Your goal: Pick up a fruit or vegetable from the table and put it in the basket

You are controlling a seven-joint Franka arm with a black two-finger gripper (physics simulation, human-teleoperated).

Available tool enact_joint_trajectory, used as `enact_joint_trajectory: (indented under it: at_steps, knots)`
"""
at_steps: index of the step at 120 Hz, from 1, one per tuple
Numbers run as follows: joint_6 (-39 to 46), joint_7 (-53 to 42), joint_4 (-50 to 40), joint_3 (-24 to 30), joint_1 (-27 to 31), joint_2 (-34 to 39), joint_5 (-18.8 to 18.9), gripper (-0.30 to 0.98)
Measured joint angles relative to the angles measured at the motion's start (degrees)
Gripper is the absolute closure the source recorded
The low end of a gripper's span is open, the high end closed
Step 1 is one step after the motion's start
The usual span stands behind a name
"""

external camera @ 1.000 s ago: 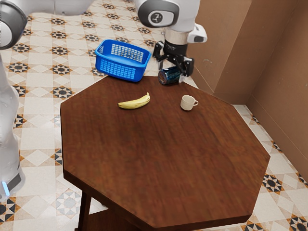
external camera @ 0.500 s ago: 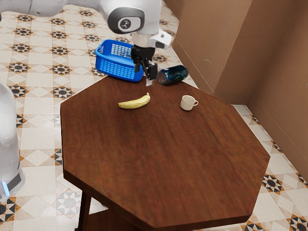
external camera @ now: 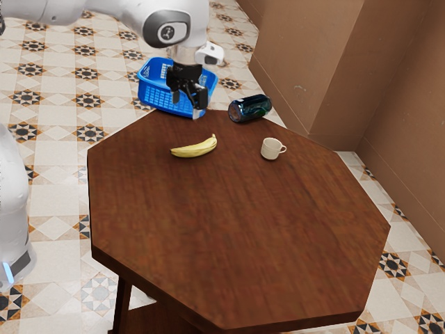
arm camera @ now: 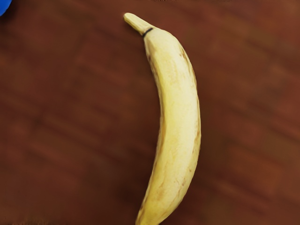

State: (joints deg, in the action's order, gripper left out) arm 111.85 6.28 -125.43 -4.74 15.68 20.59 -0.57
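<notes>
Exterior view: at the near side spreads the wooden table (external camera: 236,229); farther along it lie a pale cup (external camera: 270,149), upright, and the banana (external camera: 196,148). The robot's gripper (external camera: 187,109) hangs above the tabletop, fingers parted, holding nothing. Beyond are a dark can (external camera: 250,108) on its side and the blue basket (external camera: 158,98).

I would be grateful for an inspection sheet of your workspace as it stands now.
Surface: dark reddish-brown wooden table.
Job's things: banana lying on the table; blue basket at the table's edge.
Clutter: cream cup upright; dark cylindrical container on its side.
Gripper: my gripper is open and empty, overlapping the basket in the exterior view.
Cables: nothing seen.
Surroundings: patterned tile floor, brown wall.
</notes>
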Motion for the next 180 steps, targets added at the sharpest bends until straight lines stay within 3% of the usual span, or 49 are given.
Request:
enact_joint_trajectory:
  at_steps: [25, 48, 88, 121, 180]
  knots:
    - [0.0, 0.3, 0.3, 0.0, 4.0, -1.5, 0.0, 0.00]
    - [0.5, 0.4, 4.1, 1.7, 3.3, -6.1, -1.0, 0.00]
    - [3.8, 0.5, 6.0, 1.9, 2.8, -14.2, -5.9, 0.00]
    - [7.1, 1.1, 1.9, 1.8, 0.7, -14.4, -8.8, 0.00]
    - [9.4, 1.5, 1.5, 1.2, 1.7, -16.7, -8.6, 0.00]
